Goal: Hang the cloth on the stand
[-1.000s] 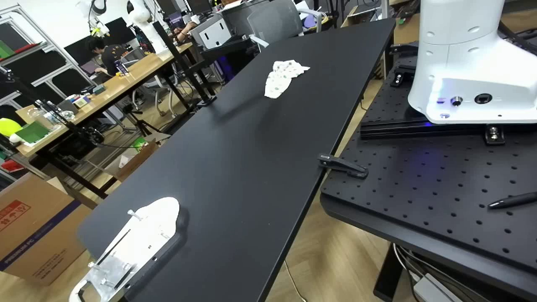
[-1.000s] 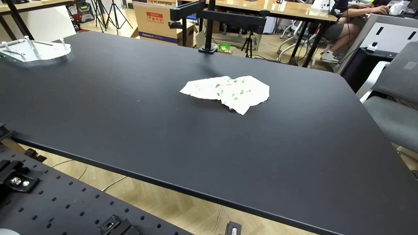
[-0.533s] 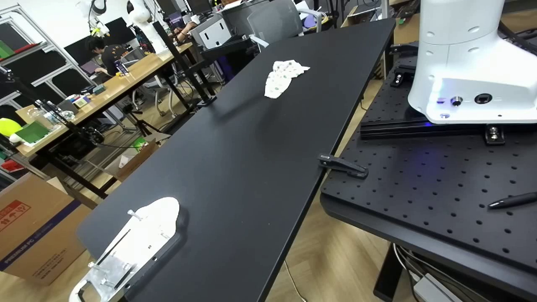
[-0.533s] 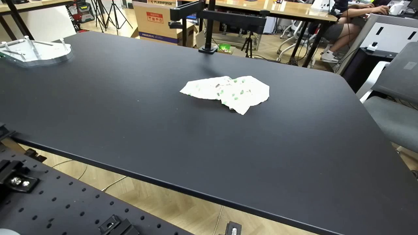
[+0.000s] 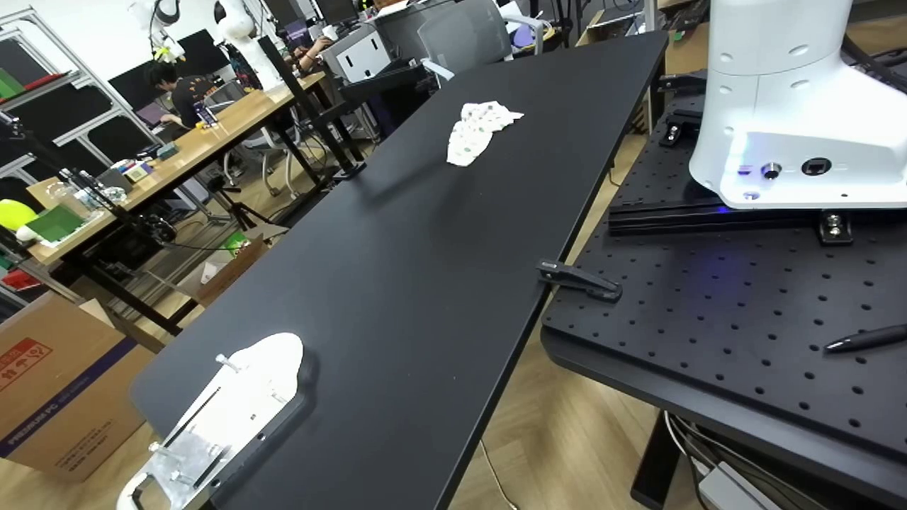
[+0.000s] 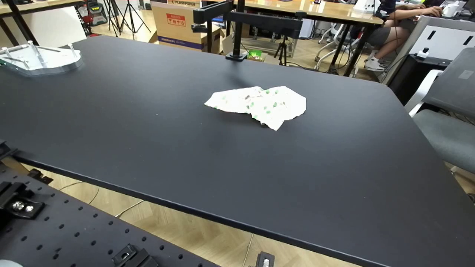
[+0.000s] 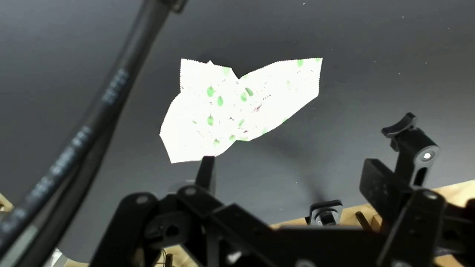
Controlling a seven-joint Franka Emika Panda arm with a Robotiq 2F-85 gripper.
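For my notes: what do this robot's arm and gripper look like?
The arm is smooth and white, with a rounded base, round ports and a bluish glow. The gripper is black, angular and jointed, with flat jaws. A dark cable with pale lettering runs across the wrist view.

In exterior view: tilted, looking down along bench (image 5: pixel 397 283). In exterior view: looking across bench from side of perforated plate (image 6: pixel 85 237). Wrist view: close above, facing down onto cloth (image 7: pixel 237 111). All share cloth.
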